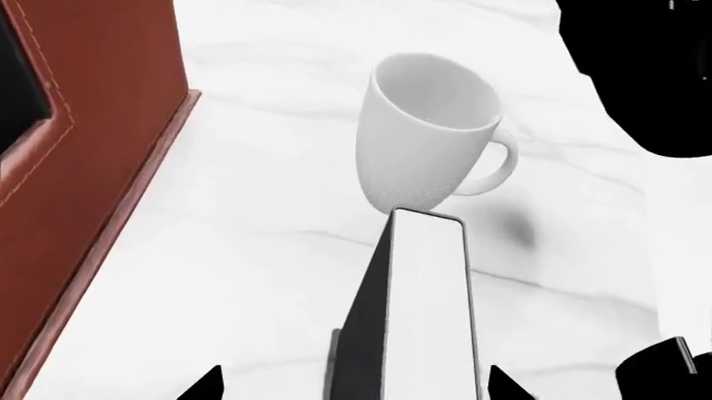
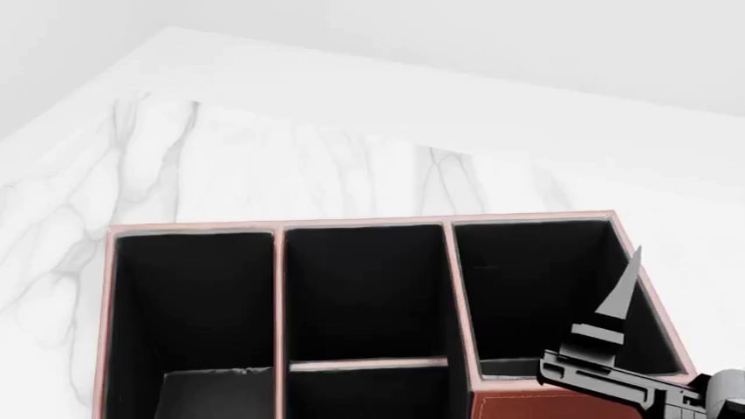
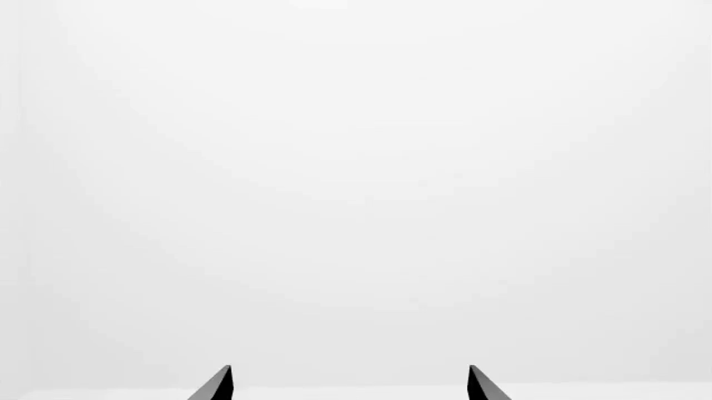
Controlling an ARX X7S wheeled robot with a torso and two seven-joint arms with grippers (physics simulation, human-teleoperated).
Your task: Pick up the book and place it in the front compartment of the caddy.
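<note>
**benchrat:** Left wrist view: the left gripper (image 1: 356, 387) has its fingertips spread, one on either side of the book (image 1: 428, 308), and neither clearly touches it. The book stands on edge on the marble table (image 1: 245, 250) with its white page edge showing. A white mug (image 1: 428, 133) is just past its far end, and the caddy (image 1: 89, 167) shows its outer wall off to one side.

**simjunkie:** So he's at the grab. He should probably centre the book between the pads before closing, then squeeze on the covers. If he's off-centre, a thin book like that could tip into the mug.

**benchrat:** Right wrist view: the right gripper (image 3: 349, 385) is spread too, holding nothing and facing blank white.

**simjunkie:** And the head view?

**benchrat:** No book in it. It shows the caddy from above, with the right arm's finger at its 4 o'clock. The front compartment (image 2: 363, 292) sits at 6 o'clock of the cross divider (image 2: 366, 362).

**simjunkie:** Then he should lift straight up so the book clears the wall.
</note>
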